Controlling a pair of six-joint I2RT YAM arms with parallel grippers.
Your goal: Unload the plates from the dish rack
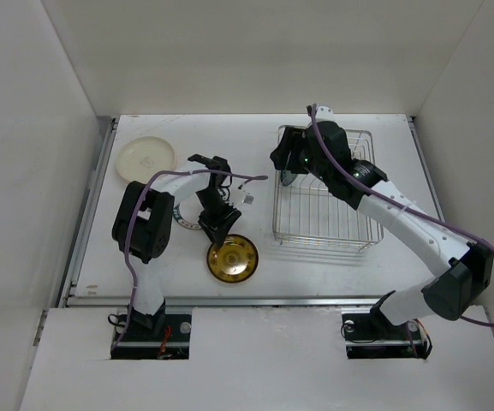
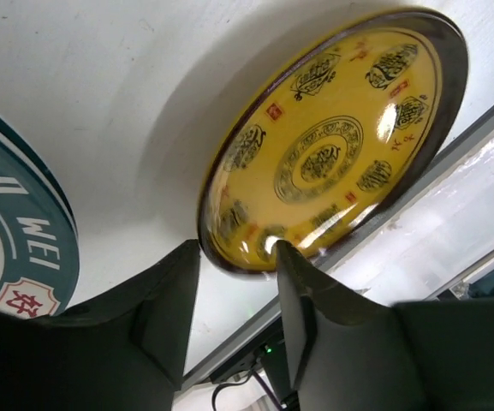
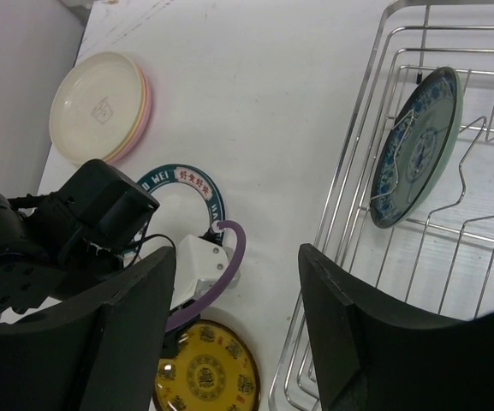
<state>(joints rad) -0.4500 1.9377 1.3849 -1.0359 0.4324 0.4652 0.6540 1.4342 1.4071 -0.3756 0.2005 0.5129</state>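
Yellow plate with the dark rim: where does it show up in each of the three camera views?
Top external: yellow plate sits low centre, by the table's near edge.
Left wrist: yellow plate fills the upper right.
Right wrist: yellow plate at the bottom, left of centre.
Shared landmark: teal-rimmed plate beside it.

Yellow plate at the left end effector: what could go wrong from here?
1. The yellow plate lies close to the table's near edge, with its rim at the left end effector's parted fingers. A careless retreat could drag it off.
2. The teal plate stands on edge in the dish rack. The open right end effector could topple it or snag wires.
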